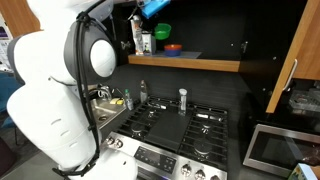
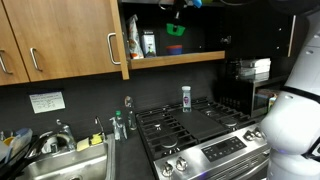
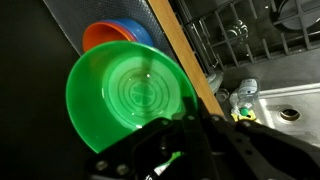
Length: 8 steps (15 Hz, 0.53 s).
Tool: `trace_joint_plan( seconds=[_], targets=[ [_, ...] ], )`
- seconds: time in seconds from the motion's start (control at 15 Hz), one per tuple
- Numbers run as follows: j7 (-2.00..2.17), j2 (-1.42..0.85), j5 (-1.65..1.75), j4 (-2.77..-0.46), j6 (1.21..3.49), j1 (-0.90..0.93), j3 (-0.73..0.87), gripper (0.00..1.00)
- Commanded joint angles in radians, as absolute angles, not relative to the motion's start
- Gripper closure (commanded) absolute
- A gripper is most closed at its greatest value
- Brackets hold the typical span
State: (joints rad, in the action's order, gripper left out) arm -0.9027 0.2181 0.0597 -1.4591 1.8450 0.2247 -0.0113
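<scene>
My gripper [image 3: 172,150] is shut on the rim of a green bowl [image 3: 130,95], which fills the wrist view. In both exterior views the gripper [image 1: 152,10] [image 2: 180,6] hangs at the top of the shelf recess, with the green bowl [image 1: 162,33] [image 2: 176,30] held below it. Just under it, an orange bowl [image 3: 103,36] and a blue bowl [image 3: 138,30] sit stacked on the wooden shelf [image 1: 200,64] [image 2: 190,57] [image 3: 186,62]. The same stack shows in both exterior views [image 1: 173,48] [image 2: 175,47].
A bag and a small box [image 1: 145,42] [image 2: 148,43] stand on the shelf beside the bowls. Below is a gas stove [image 1: 180,125] [image 2: 195,120] with a small bottle [image 1: 182,100] [image 2: 186,97] on it. A sink [image 1: 100,112] [image 2: 60,162] adjoins it. A microwave [image 1: 275,150] stands nearby.
</scene>
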Motion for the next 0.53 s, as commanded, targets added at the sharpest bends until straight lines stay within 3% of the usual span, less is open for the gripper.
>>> trace_joint_plan(
  seconds=[0.0, 0.47],
  targets=[
    [-0.922, 0.126, 0.025, -1.330, 1.817, 0.185, -0.023, 0.99],
    [-0.901, 0.033, 0.036, -1.240, 1.835, 0.187, -0.006, 0.99]
  ],
)
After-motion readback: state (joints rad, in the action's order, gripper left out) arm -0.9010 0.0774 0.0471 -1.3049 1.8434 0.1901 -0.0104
